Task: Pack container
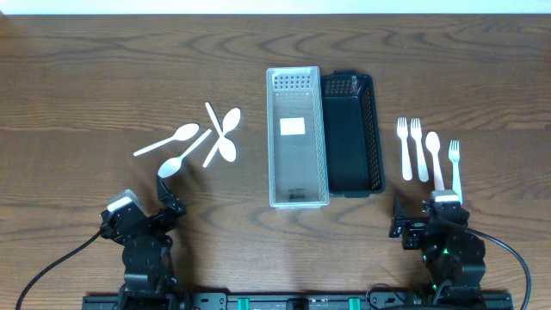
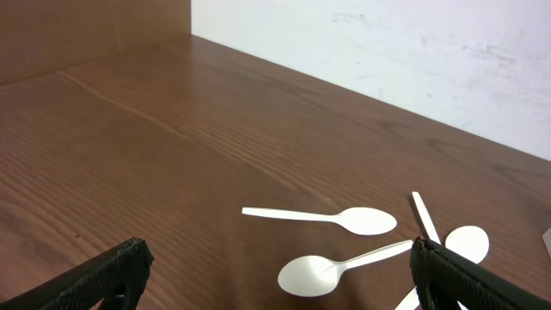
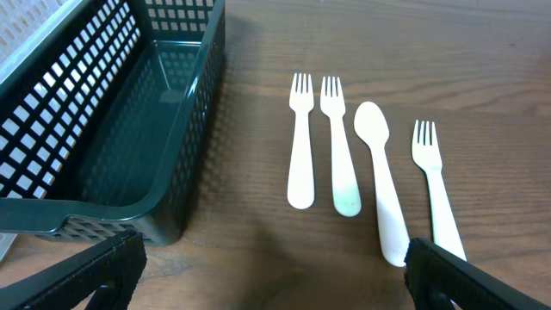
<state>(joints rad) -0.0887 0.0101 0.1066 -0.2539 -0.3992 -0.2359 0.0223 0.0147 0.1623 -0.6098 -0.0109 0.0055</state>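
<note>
A clear plastic container (image 1: 297, 138) stands mid-table with a dark mesh basket (image 1: 351, 133) against its right side. Both look empty. White plastic spoons lie left of them: one (image 1: 168, 139), one (image 1: 176, 162), and a crossed pair (image 1: 222, 133). To the right lie two forks (image 1: 404, 148) (image 1: 418, 148), a spoon (image 1: 435, 155) and another fork (image 1: 455, 168). My left gripper (image 1: 146, 198) (image 2: 277, 258) is open well above the table, just short of the nearest spoon (image 2: 310, 275). My right gripper (image 3: 274, 257) (image 1: 424, 209) is open short of the cutlery row (image 3: 379, 176), holding nothing.
The basket's near corner (image 3: 129, 220) sits close to my right gripper's left finger. A pale wall (image 2: 387, 60) runs along the table's far edge. Bare wood lies between the two arms at the front.
</note>
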